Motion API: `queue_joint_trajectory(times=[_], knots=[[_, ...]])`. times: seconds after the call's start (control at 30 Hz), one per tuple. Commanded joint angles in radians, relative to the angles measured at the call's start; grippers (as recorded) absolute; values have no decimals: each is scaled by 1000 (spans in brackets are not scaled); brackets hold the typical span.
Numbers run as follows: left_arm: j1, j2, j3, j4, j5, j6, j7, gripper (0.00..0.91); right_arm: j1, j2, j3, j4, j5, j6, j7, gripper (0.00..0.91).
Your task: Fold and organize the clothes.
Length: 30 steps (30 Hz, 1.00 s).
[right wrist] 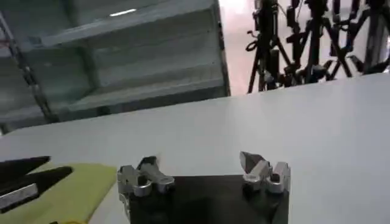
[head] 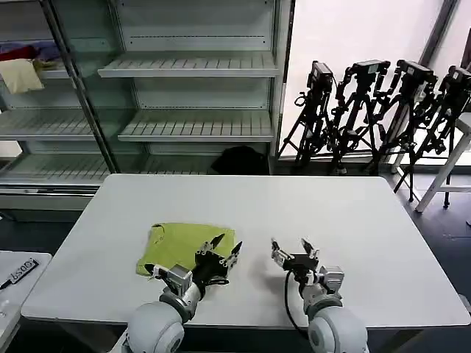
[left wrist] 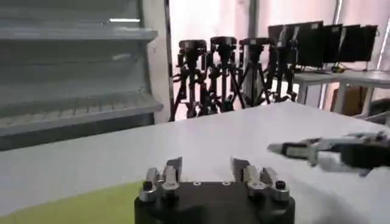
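Ahead, our open left gripper [head: 227, 247] overhangs the folded T-shirt [head: 180, 246]; our open right gripper [head: 292, 246] hovers over bare table [head: 353, 220]. Shelves [head: 191, 125] and tripods [head: 375, 110] stand behind.

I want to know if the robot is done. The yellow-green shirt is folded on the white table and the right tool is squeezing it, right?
Not quite. The shirt does lie folded on the white table, but the right tool is not squeezing it. The head view shows that tool open over bare table, beside the shirt. The left tool, also open, is the one at the shirt's edge.
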Motion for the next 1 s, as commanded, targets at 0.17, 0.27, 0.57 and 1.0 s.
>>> queue_joint_trajectory(times=[0.17,0.27,0.57,1.0], knots=[[64,52,-295,-137,-118,5,-10,907,56,29,-220,-110,204,-9,114,907],[99,42,-362,-154,-124,10,-7,907,72,43,-242,-148,222,-9,131,907],[167,-2,-394,-185,-118,5,3,907,106,74,-274,-205,239,-11,156,625],[193,-21,-385,-185,-113,-19,0,907,123,84,-278,-210,247,-11,192,0]])
